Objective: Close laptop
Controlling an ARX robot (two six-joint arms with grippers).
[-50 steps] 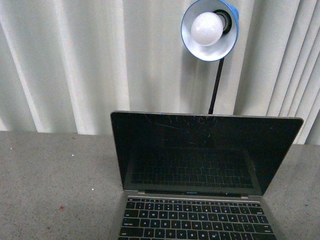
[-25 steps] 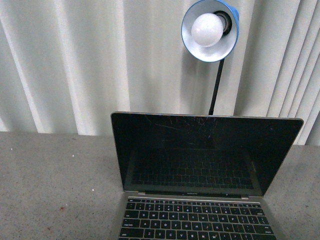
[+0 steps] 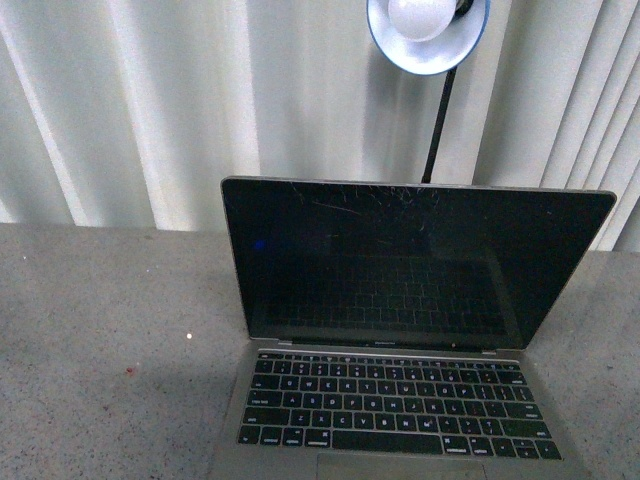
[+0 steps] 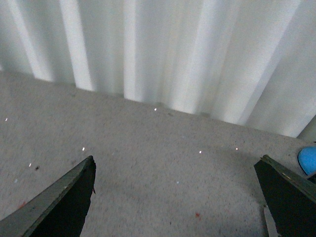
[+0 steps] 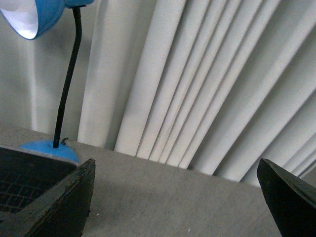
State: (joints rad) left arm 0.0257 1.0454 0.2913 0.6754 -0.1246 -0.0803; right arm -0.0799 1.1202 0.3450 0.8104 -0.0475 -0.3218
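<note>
Since the earlier frames the front view has shifted downward, so the laptop (image 3: 405, 330) sits higher in the picture, more of its keyboard (image 3: 395, 400) shows, and the lamp (image 3: 428, 35) is cut off at the top. Neither arm shows in this view. On the left, the left gripper (image 4: 176, 158) hangs over bare grey table (image 3: 100, 330) facing the far curtain (image 3: 150, 100), its two dark fingers spread wide with nothing between them. It seems parked clear of the laptop. In the middle, near the robot, the laptop stands open, its scratched black screen (image 3: 400, 255) tilted slightly back and facing the robot. The lid's top edge is free, likely the place to press down. The blue lamp rises just behind the lid's middle, close enough to mind when reaching over. On the right, the right gripper (image 5: 176, 160) is level and low beside the laptop's right side, looking toward the lamp's base (image 5: 49, 148), fingers likewise wide apart and empty. Closing has not begun.
</note>
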